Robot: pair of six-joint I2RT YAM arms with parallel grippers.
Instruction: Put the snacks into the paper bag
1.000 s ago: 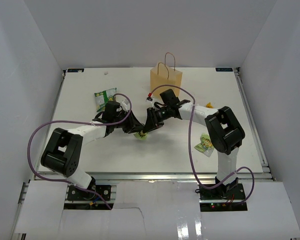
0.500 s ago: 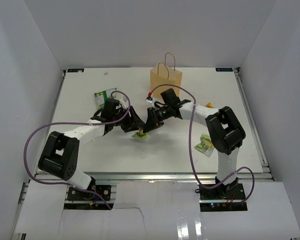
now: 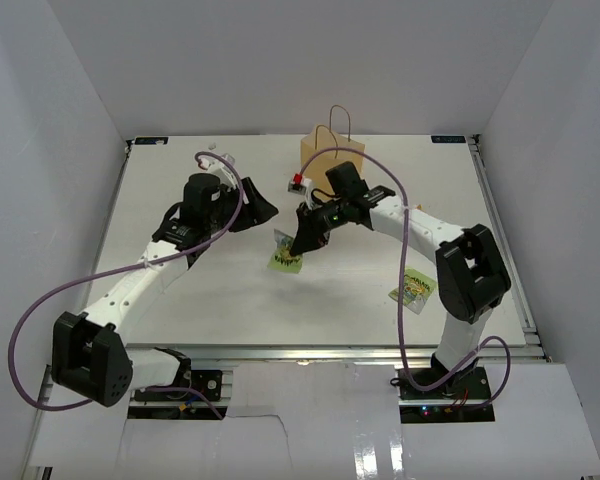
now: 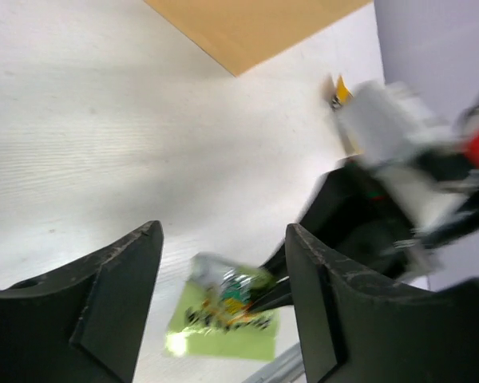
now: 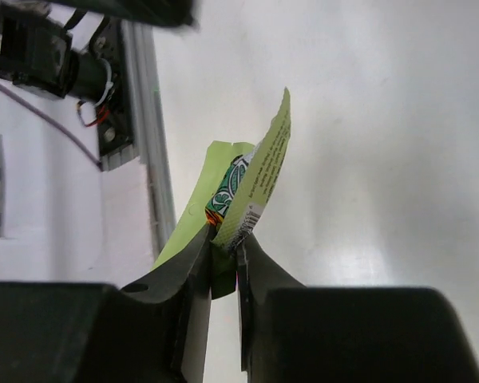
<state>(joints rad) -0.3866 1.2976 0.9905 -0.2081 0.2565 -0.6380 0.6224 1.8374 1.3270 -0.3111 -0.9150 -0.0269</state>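
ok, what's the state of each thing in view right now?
paper bag: upright, at the far side of the table
green snack: pinched in the right gripper
loose snack: lying flat on the table, untouched
right gripper: shut on the green snack
left gripper: open, empty

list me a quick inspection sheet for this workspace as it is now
surface: white table, no marks seen
job's things: bag upright near the far edge; green packet held above the table; second packet lying flat by the right arm
clutter: nothing seen
tools: right tool shut on the green packet; left tool open and empty
cables: purple cables loop off both arms; the right one arcs in front of the bag in the top view
surroundings: white walls on three sides
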